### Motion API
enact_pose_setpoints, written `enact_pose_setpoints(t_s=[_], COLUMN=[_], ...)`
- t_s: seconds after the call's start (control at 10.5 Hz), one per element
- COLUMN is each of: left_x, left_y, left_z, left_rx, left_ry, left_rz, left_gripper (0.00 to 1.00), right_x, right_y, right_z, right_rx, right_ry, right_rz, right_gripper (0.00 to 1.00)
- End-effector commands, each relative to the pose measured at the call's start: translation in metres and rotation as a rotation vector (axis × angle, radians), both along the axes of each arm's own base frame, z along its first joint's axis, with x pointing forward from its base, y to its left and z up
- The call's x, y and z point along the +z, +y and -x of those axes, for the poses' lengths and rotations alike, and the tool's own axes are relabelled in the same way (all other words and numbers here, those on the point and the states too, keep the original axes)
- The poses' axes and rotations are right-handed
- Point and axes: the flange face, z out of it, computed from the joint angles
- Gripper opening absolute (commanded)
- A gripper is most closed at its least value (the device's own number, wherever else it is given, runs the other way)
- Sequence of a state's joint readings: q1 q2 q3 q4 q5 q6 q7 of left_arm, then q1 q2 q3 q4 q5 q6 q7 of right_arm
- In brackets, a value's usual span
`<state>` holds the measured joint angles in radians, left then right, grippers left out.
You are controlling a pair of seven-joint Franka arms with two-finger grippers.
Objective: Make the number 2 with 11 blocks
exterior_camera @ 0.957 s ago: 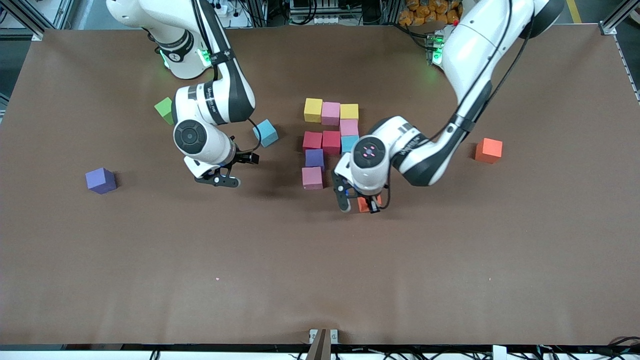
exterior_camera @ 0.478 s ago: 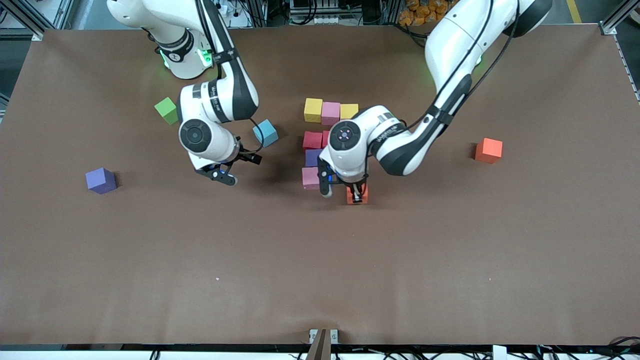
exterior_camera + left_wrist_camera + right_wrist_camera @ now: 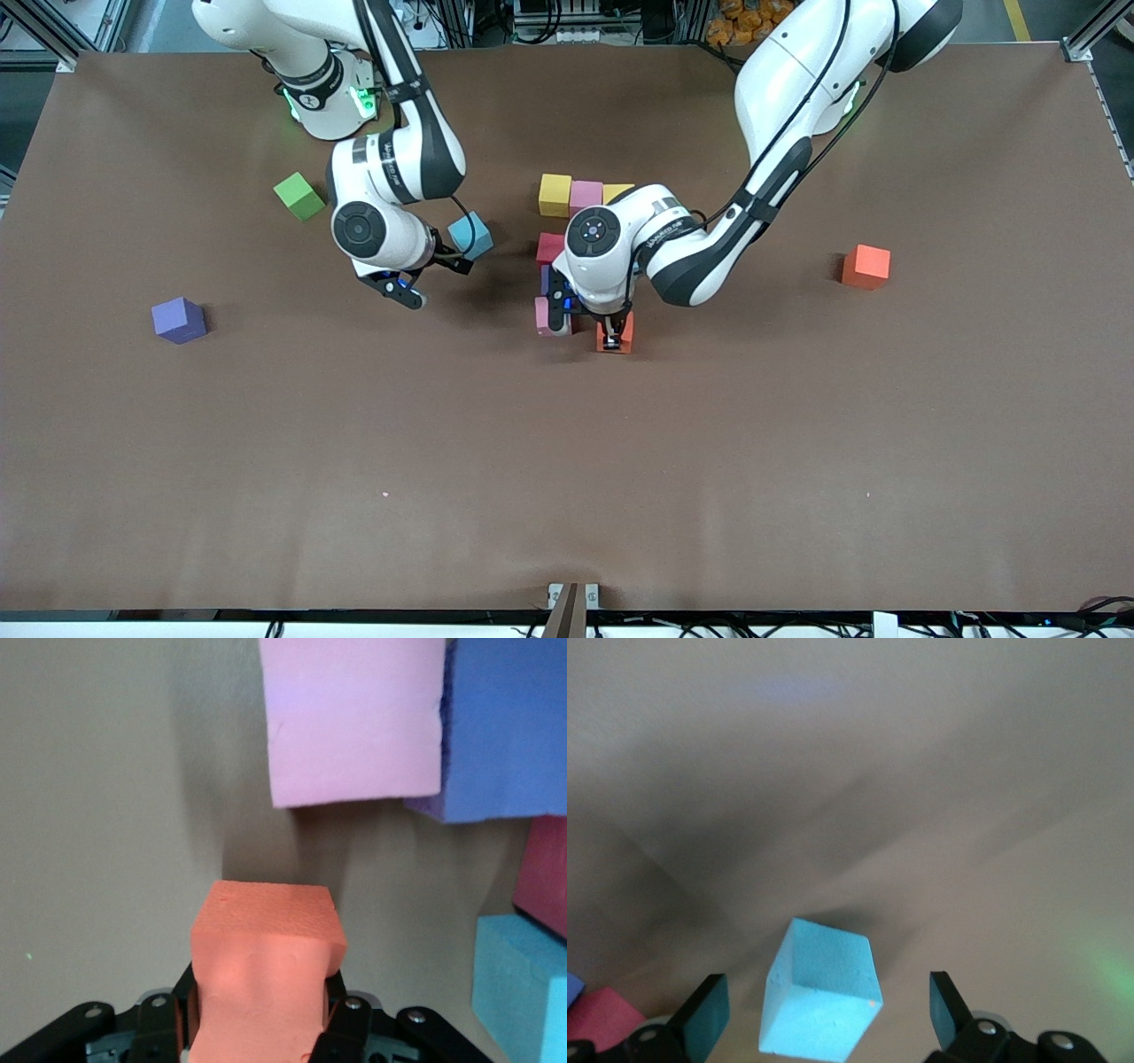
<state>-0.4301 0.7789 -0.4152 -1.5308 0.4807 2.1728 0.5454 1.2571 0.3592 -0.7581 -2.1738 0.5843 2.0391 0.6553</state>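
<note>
Spreading across the whole front view is the brown table [image 3: 797,461], with no legible writing on it or the cubes. Mid-table sits the unfinished number 2 [image 3: 567,199]: yellow, pink and yellow cubes farthest from the front camera, red, purple and pink ones nearer, partly under the left arm. The left gripper [image 3: 613,341] is clamped on an orange cube [image 3: 266,966], just beside the pink cube [image 3: 354,718]. The right gripper [image 3: 828,1010], fingers wide apart, hovers over a light blue cube [image 3: 819,1001].
</note>
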Motion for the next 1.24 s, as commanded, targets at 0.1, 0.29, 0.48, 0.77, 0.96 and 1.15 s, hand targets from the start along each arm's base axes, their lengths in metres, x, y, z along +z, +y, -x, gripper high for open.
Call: enact_pose_setpoints(t_s=[0.1, 0.29, 0.48, 0.77, 0.96, 1.15], left_x=[-0.006, -0.012, -0.013, -0.021, -0.020, -0.021], left_y=[-0.019, -0.024, -0.026, -0.025, -0.026, -0.031], left_z=[0.016, 0.020, 0.023, 0.026, 0.027, 0.033], left_rx=[-0.056, -0.073, -0.040, 0.085, 0.125, 0.126], left_ry=[-0.025, -0.037, -0.030, -0.024, -0.023, -0.014], left_rz=[0.007, 0.015, 0.021, 0.021, 0.023, 0.023], left_gripper=[0.35, 0.35, 0.35, 0.35, 0.35, 0.35], right_x=[-0.008, -0.016, -0.022, -0.030, -0.036, -0.044], right_y=[0.009, 0.012, 0.012, 0.021, 0.028, 0.038], right_z=[0.030, 0.037, 0.045, 0.060, 0.067, 0.075], right_rx=[-0.082, -0.096, -0.106, -0.116, -0.114, -0.107], right_ry=[-0.037, -0.035, -0.017, -0.004, -0.013, -0.019], right_rz=[-0.065, -0.067, -0.067, -0.076, -0.070, -0.060], right_gripper=[1.00, 1.00, 1.00, 1.00, 1.00, 1.00])
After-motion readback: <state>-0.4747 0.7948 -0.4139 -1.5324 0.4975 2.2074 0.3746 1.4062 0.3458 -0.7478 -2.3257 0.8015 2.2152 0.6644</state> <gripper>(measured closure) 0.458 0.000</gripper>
